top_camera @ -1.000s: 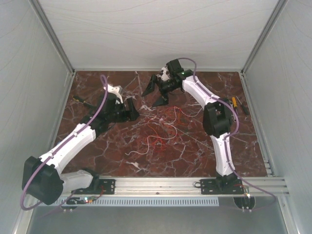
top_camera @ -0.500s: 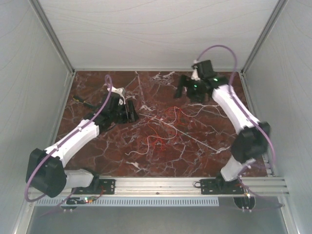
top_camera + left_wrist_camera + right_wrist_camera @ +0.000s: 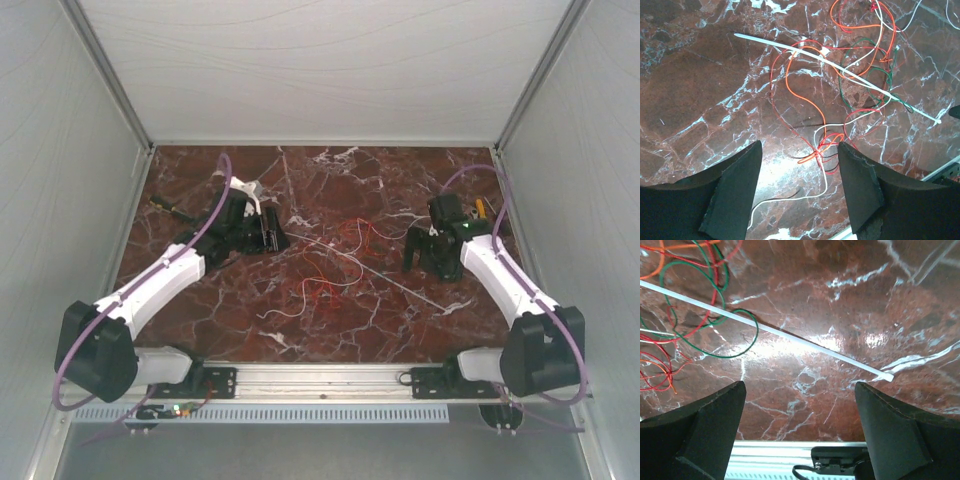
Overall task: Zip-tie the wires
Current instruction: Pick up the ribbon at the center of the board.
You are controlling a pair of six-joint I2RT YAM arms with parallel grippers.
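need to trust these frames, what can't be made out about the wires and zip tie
- Top view: wires too thin to tell which cross over the zip tie.
- Left wrist: wire loops cut off by the top edge.
- Right wrist: one zip tie end and most wires run off the left edge.
- Top view: small tool far right, too small to identify.

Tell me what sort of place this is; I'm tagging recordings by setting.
Probably a lab robot cell: pale walls enclose a marble-patterned tabletop, and two arms are bolted to a metal rail.
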